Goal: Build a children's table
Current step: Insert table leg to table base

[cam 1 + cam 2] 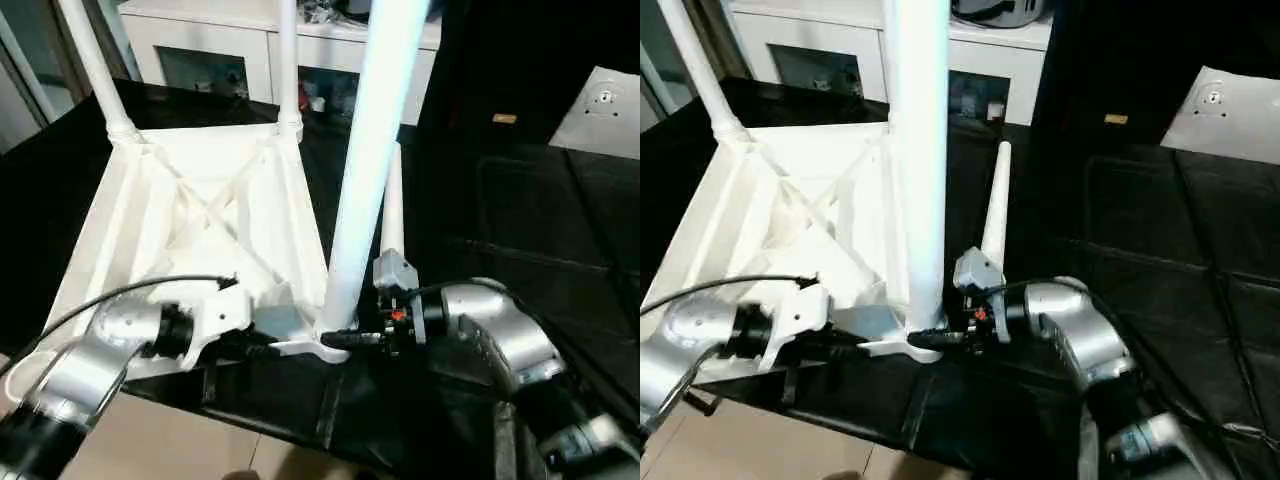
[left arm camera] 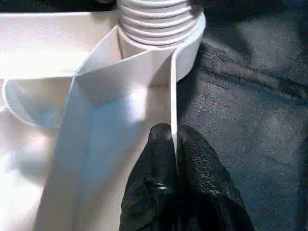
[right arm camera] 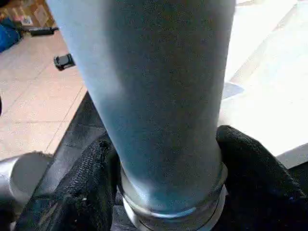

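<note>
The children's table lies upside down on a black mat, its ribbed white top (image 1: 200,200) facing up. Two legs (image 1: 95,60) (image 1: 288,60) stand in the far corner sockets. A third leg (image 1: 365,170) stands upright in the near right corner, its threaded base (image 2: 159,19) in the socket. My right gripper (image 1: 348,338) is closed around this leg just above the socket, one black finger (image 3: 89,178) on each side. My left gripper (image 2: 174,137) is shut on the thin rim wall of the top near that corner. A fourth leg (image 1: 392,205) lies loose on the mat to the right.
A white cabinet (image 1: 200,40) with glass-fronted compartments stands behind the table. A white panel (image 1: 605,110) lies at the far right on the mat (image 1: 520,220). The platform's front edge drops to a tiled floor (image 1: 150,440) just below my arms.
</note>
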Controlling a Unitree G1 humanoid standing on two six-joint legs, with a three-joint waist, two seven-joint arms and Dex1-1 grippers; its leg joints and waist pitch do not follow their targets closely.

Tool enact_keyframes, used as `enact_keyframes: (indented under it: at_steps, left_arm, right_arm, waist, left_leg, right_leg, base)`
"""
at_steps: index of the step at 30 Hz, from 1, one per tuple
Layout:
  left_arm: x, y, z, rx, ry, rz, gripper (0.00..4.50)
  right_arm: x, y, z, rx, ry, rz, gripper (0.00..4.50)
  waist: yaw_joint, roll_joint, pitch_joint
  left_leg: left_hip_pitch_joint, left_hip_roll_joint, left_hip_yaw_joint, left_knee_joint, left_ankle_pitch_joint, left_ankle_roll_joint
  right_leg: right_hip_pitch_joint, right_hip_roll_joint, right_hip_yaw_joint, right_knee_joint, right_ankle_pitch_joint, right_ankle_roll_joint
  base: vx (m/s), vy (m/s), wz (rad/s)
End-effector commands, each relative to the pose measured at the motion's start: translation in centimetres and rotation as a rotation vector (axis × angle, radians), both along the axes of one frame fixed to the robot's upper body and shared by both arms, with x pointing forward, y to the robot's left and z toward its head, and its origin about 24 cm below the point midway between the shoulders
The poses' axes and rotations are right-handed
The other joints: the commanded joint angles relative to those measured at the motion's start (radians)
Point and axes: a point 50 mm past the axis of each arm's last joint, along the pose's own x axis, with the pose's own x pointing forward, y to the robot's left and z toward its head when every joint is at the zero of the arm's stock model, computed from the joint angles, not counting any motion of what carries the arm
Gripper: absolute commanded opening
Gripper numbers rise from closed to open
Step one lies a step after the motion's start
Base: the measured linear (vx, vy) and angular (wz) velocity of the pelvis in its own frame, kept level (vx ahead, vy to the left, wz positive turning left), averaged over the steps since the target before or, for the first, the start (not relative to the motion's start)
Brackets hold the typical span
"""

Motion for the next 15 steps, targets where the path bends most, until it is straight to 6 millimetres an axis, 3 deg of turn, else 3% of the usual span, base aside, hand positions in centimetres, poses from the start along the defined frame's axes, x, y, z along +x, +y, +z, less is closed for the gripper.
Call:
enact_keyframes:
  at_steps: [1, 2, 3, 5, 7, 9, 10, 12, 15]
  left_arm:
    - [0.2, -0.4, 1.0, -0.046, -0.036, 0.029, 0.00]
    - [0.0, -0.9, 1.3, -0.080, -0.062, 0.138, 0.00]
    - [0.0, -1.1, 1.4, -0.092, -0.065, 0.183, 0.00]
    - [-0.1, -2.0, 1.7, -0.142, -0.079, 0.306, 0.00]
    - [0.0, -3.1, 1.7, -0.171, -0.085, 0.383, 0.00]
    - [0.1, -4.4, 1.6, -0.182, -0.099, 0.441, 0.00]
    - [0.2, -4.8, 1.6, -0.186, -0.102, 0.458, 0.00]
    - [0.8, -7.4, 1.3, -0.221, -0.108, 0.567, 0.00]
    - [1.5, -9.0, 1.2, -0.209, -0.125, 0.634, 0.00]
  right_arm:
    - [-0.7, 0.5, -0.7, 0.005, 0.040, -0.001, 2.73]
    - [-1.2, 1.6, -1.3, 0.048, 0.046, -0.119, 2.72]
    - [-1.4, 2.1, -1.5, 0.065, 0.052, -0.166, 2.72]
    - [-1.9, 3.5, -2.2, 0.097, 0.076, -0.290, 2.72]
    - [-2.4, 4.9, -2.5, 0.132, 0.094, -0.338, 2.72]
    - [-2.7, 6.3, -2.7, 0.139, 0.102, -0.390, 2.72]
    - [-2.7, 6.7, -2.7, 0.136, 0.102, -0.402, 2.72]
    - [-2.4, 8.4, -2.8, 0.084, 0.057, -0.444, 2.72]
    - [-1.7, 8.8, -2.7, 0.067, 0.072, -0.511, 2.72]
  waist:
    - [-0.003, 0.006, -0.053]
    - [-0.006, 0.004, -0.053]
    - [-0.005, 0.009, -0.050]
    - [-0.027, 0.002, -0.040]
    - [-0.040, 0.002, -0.038]
    - [-0.055, -0.006, -0.031]
    - [-0.057, -0.004, -0.028]
    - [-0.058, -0.009, -0.023]
    - [-0.060, -0.013, -0.022]
  left_leg:
    - [-0.016, 0.064, -0.009, -0.073, -0.017, 0.070]
    - [-0.019, 0.066, -0.008, -0.075, -0.012, 0.063]
    - [-0.020, 0.067, -0.009, -0.075, -0.007, 0.057]
    - [-0.023, 0.060, -0.011, -0.082, -0.058, 0.039]
    - [-0.024, 0.056, -0.011, -0.083, -0.084, 0.031]
    - [-0.023, 0.048, -0.009, -0.081, -0.103, 0.044]
    - [-0.017, 0.045, -0.007, -0.080, -0.117, 0.052]
    - [-0.014, 0.043, -0.007, -0.081, -0.128, 0.053]
    - [-0.013, 0.041, -0.009, -0.081, -0.133, 0.061]
  right_leg:
    - [0.067, -0.098, 0.076, -0.048, -0.212, -0.165]
    - [0.071, -0.099, 0.078, -0.046, -0.208, -0.162]
    - [0.068, -0.101, 0.079, -0.046, -0.201, -0.166]
    - [0.068, -0.096, 0.073, -0.061, -0.275, -0.148]
    - [0.072, -0.096, 0.071, -0.066, -0.329, -0.131]
    - [0.067, -0.094, 0.070, -0.084, -0.428, -0.091]
    - [0.058, -0.089, 0.069, -0.094, -0.476, -0.071]
    - [0.055, -0.089, 0.066, -0.102, -0.526, -0.047]
    - [0.053, -0.088, 0.065, -0.105, -0.539, -0.025]
  base:
    - [0.000, 0.000, 0.00]
    - [0.000, 0.000, 0.00]
    - [0.000, 0.000, 0.00]
    - [0.000, 0.000, 0.00]
    - [0.000, 0.000, 0.00]
    - [0.000, 0.000, 0.00]
    - [0.000, 0.000, 0.00]
    - [0.000, 0.000, 0.00]
    - [0.000, 0.000, 0.00]
